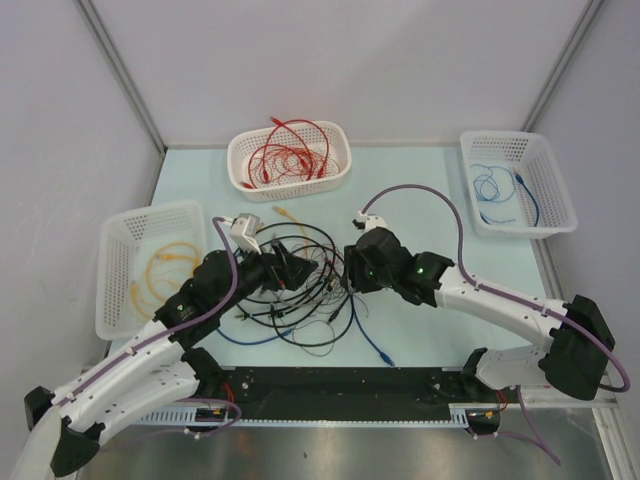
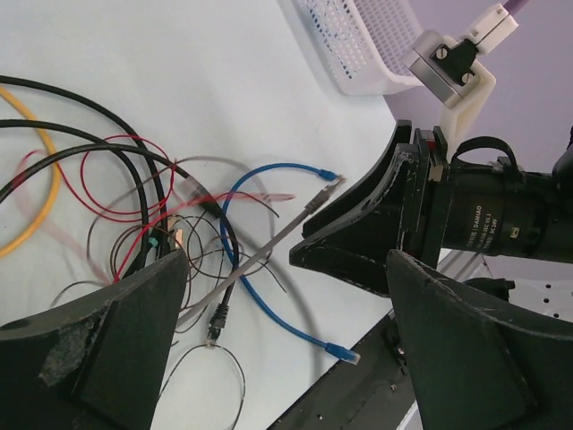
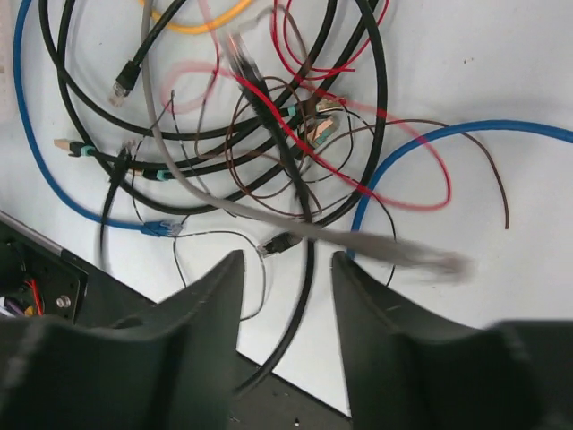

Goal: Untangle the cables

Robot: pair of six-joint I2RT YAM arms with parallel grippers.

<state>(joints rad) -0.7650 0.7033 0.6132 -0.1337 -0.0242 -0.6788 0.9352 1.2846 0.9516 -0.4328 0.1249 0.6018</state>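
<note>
Plainly the cables (image 1: 300, 290) lie in one loose heap on the worktop (image 1: 430, 200), between the two arms; light, limp and thin, they would likely drag their neighbours, so a free plug end looks the better hold; the grey cable (image 2: 269, 246) runs slantwise, its plug toward the right end effector (image 3: 286, 260), part open and empty; the left end effector (image 2: 286, 269) gapes wide.

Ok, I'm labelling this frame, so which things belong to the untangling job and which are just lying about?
Job:
- tangled pile of red, black, blue, grey and yellow cables
- white perforated plastic baskets: red-cable basket, yellow-cable basket, blue-cable basket

Just there:
- thick purple hose
- black rail along the near edge
</note>
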